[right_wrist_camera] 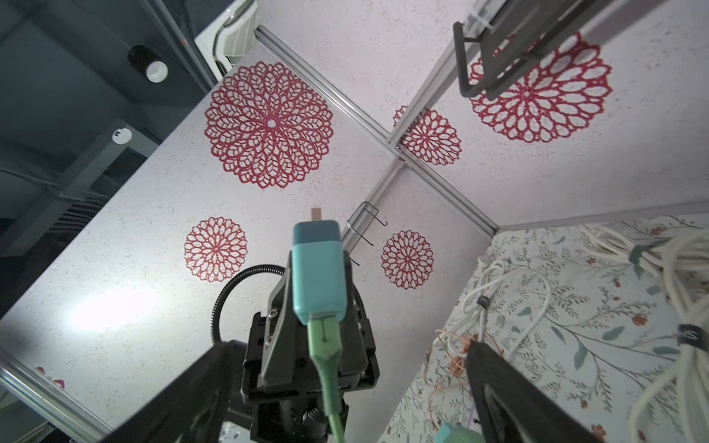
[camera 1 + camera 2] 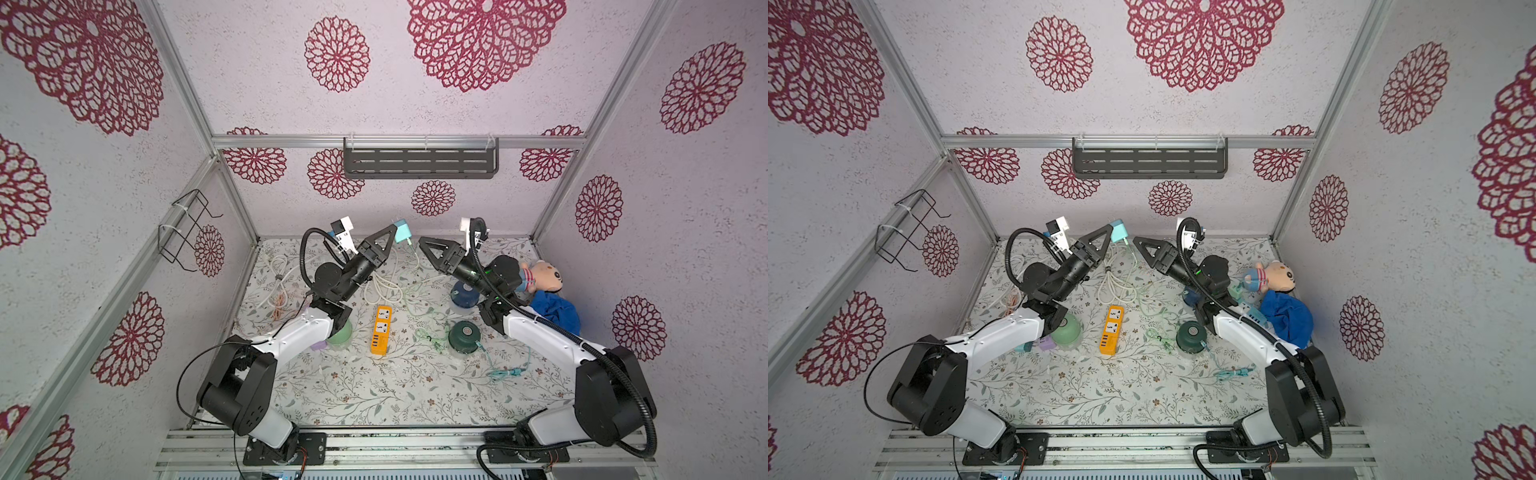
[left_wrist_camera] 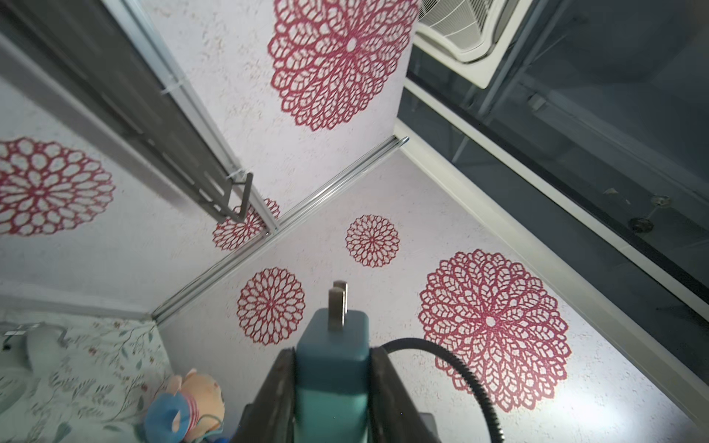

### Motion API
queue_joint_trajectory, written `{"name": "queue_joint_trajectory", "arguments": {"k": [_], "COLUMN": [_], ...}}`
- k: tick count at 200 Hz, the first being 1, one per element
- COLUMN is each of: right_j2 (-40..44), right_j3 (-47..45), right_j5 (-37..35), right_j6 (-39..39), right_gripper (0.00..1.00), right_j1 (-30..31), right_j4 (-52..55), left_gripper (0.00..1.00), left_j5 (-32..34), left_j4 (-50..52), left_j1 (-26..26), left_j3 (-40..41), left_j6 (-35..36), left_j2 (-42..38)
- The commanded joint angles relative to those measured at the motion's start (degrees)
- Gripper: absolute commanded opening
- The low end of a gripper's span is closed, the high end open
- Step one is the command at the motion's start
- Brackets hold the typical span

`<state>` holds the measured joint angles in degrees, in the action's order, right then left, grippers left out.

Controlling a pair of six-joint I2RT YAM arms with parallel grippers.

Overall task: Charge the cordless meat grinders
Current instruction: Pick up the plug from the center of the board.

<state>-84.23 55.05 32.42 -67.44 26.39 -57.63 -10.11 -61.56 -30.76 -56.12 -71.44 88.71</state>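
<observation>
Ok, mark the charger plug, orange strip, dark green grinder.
charger plug [image 1: 316,276]: right wrist view, body.
orange strip [image 2: 381,330]: in a top view, centre.
dark green grinder [image 2: 466,331]: in a top view, silver button.

Walls: pale lilac-white, printed with crimson lace rosettes. Table cover: off-white with grey-green leaf sprigs and small rust flowers. I count 3 grinders in both top views: mint green grinder, navy blue grinder, and dark green grinder with a silver centre. Power strip: orange. Charger plug: 2-tone teal, on a light green cable. Cloth: royal blue. Shelf: dark grey.
</observation>
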Motion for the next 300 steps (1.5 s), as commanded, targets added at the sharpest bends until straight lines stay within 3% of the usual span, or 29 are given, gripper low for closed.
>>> {"name": "queue_joint_trajectory", "arguments": {"k": [1,80,128,300], "right_j2": [-3.56,-8.50,-8.84,-8.94], "right_j3": [3.30,7.87,10.21,16.29], "right_j5": [-1.66,-2.88,-5.33,-1.22], "right_j6": [-5.76,-5.01,-2.83,-0.46], "right_gripper": [0.97,0.93,0.76,0.31], "right_j1": [2.04,6.48,6.48,6.39], "right_j4": [-14.04,-17.40,-13.88,-4.64], "left_gripper": [0.20,0.19,0.19,0.20], "left_j5": [7.63,10.68,11.69,11.69], "left_j4": [-3.98,-6.22,-7.33,-9.28], "left_j1": [-1.30,-2.59,-4.02,-7.05], "left_j3": [-1.27,-0.22,0.79,1.71], "left_j6": [2.31,2.19,2.03,1.37], "left_j2": [-1.15,-0.45,0.25,1.98]}}
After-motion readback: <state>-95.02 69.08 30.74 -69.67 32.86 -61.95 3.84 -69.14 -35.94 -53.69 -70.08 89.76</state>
